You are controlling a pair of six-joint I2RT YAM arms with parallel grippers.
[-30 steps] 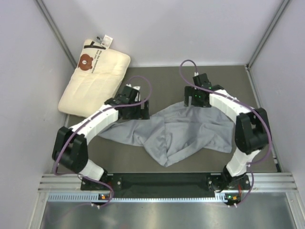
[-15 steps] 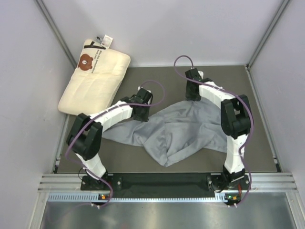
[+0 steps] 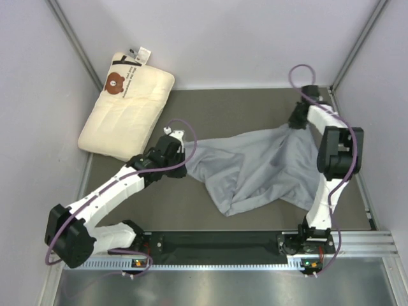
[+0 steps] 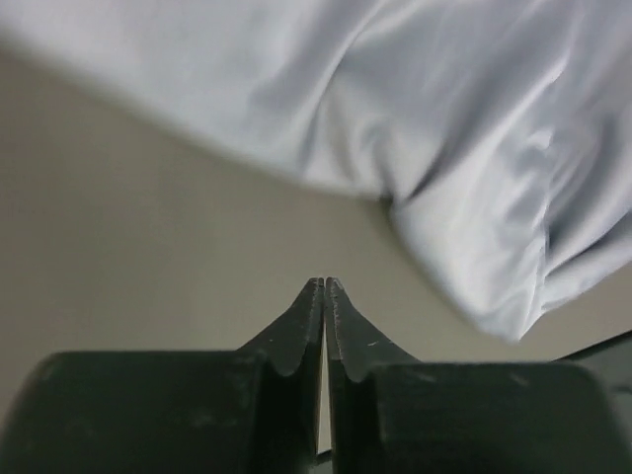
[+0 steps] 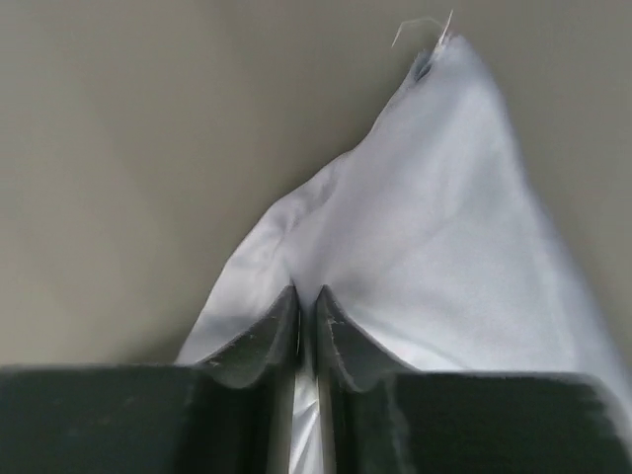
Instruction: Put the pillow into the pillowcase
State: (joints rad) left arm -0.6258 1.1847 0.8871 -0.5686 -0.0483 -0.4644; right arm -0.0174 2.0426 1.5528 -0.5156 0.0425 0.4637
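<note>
— Start at the left: what does the overhead camera catch that the wrist cameras miss?
— The pillow (image 3: 127, 105). It lies in the upper left of the overhead frame, tucked into the corner of the walls, and neither wrist camera sees it
— And the left arm?
— From above, its dark tip seems to meet the left edge of the pillowcase (image 3: 255, 169), but the fingers can't be read there. The left wrist view settles it: the left gripper (image 4: 324, 286) has its jaws pressed together with nothing between them. They are over bare table mat (image 4: 148, 247). The cloth fills the top and right of that frame, clear of the tips
— The right side?
— Overhead it's only a small dark shape in the upper right. On its own camera the right gripper (image 5: 307, 291) is pinching the pillowcase. Cloth comes out between the fingers and rises to a pointed corner with a loose thread near the top of the frame
— How do the two things look?
— The pillow is plump, cream and quilted, with a brown bear face (image 3: 115, 81) and a white tag (image 3: 143, 52) at its far end. The pillowcase is thin, pale grey-blue and wrinkled. It is stretched from left of centre to the upper right, with a fold sagging toward the bottom centre. It doesn't touch the pillow
— Counts?
— One pillow, one pillowcase, two arms, two grippers
</note>
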